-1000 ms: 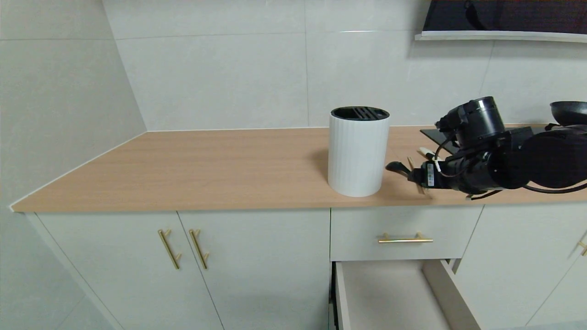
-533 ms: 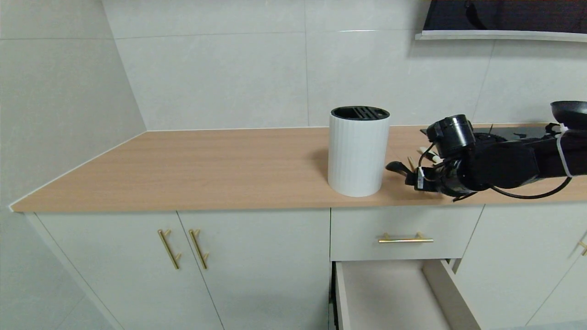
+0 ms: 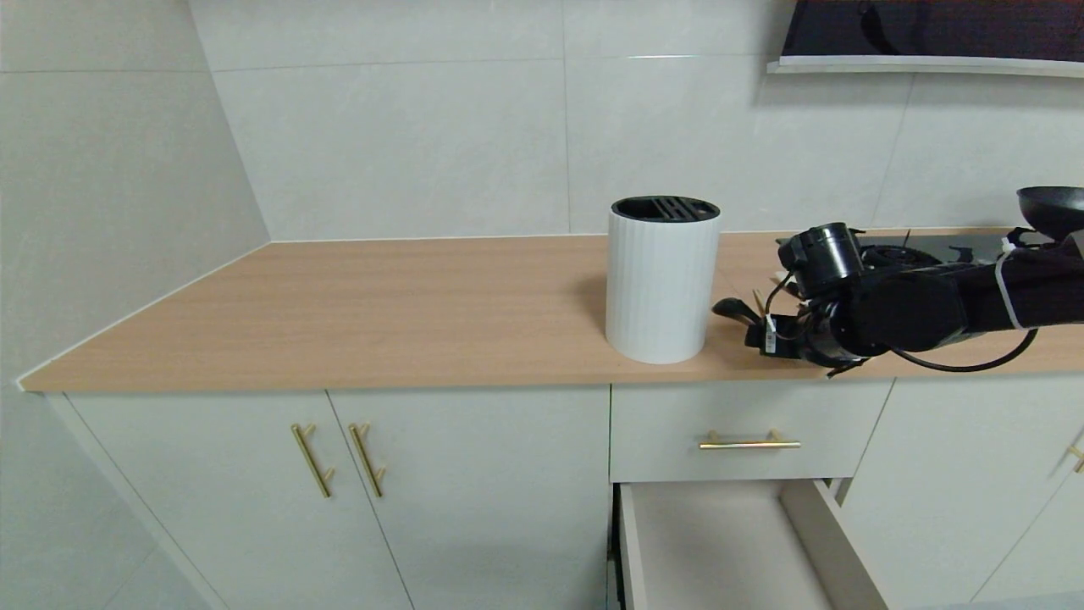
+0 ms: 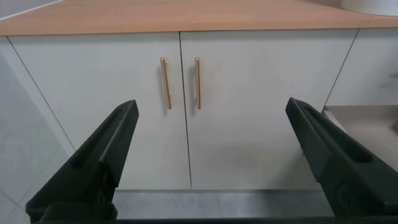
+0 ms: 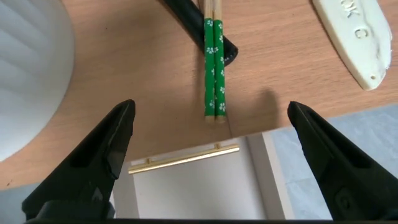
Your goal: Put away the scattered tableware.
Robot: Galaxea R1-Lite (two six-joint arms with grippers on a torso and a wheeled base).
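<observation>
Chopsticks (image 5: 212, 68) lie paired near the front edge of the countertop (image 5: 273, 56), resting on a black utensil (image 5: 186, 18); right gripper (image 5: 210, 107) hangs spread astride them; an off-centre pinch could roll one stick off into the open drawer (image 5: 193, 193).

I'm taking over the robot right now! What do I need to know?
Left gripper: open, holding nothing, low before the white cabinet doors.
Right gripper: open, holding nothing, above the green patterned chopsticks.
Things: the chopsticks overlap a black utensil near the wooden countertop's front edge, right of the white ribbed cylindrical holder. A cream utensil lies nearby.
Done: the lower drawer is open.
Left: all three pieces need picking up and storing.
</observation>
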